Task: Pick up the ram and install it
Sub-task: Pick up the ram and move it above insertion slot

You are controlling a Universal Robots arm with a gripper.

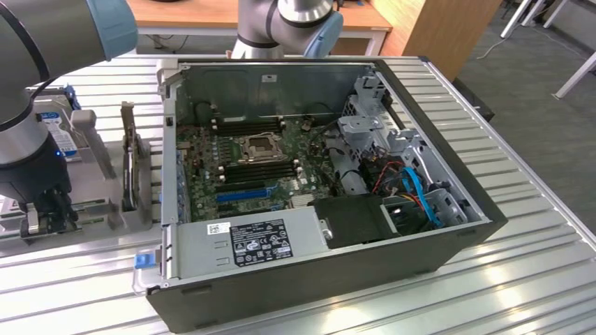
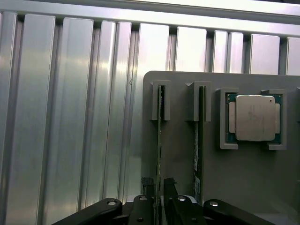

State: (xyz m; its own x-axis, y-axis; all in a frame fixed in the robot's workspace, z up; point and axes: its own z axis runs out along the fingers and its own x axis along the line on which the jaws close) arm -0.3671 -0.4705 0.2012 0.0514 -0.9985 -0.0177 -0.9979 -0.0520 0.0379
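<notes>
Overall, an open desktop computer case (image 1: pixel 373 276) lies on its side on a ribbed aluminium table (image 1: pixel 531 279), with the motherboard (image 1: pixel 209 150) facing up. On the board are the metal-framed CPU socket (image 1: pixel 258 148), banks of long black memory slots (image 1: pixel 256 172) on either side of it, and a long blue slot (image 1: pixel 244 194) nearer the labelled power supply (image 1: pixel 251 241). Blue and orange cables (image 1: pixel 423 199) lie in the drive bay at the exterior view's right.

At the exterior view's left, outside the case, the robot arm (image 1: pixel 38 105) reaches down so that its gripper (image 1: pixel 47 213) sits low over a grey parts holder (image 1: pixel 105 209) on the table. An expansion card (image 1: pixel 130 160) stands upright in this holder beside the case wall.

In the wrist view, the holder (image 2: pixel 180 154) carries two notched grooves and a square recess. The ram (image 2: pixel 159 136) stands on edge in one groove, a second memory stick (image 2: pixel 197 140) stands in the neighbouring groove, and a processor (image 2: pixel 254 117) with a silver lid lies in the recess. The gripper (image 2: pixel 158 183) is set astride the ram's middle, directly above it. Whether it is clamped on the stick or merely placed around it cannot be told. The ram remains seated in its groove, well apart from the motherboard.
</notes>
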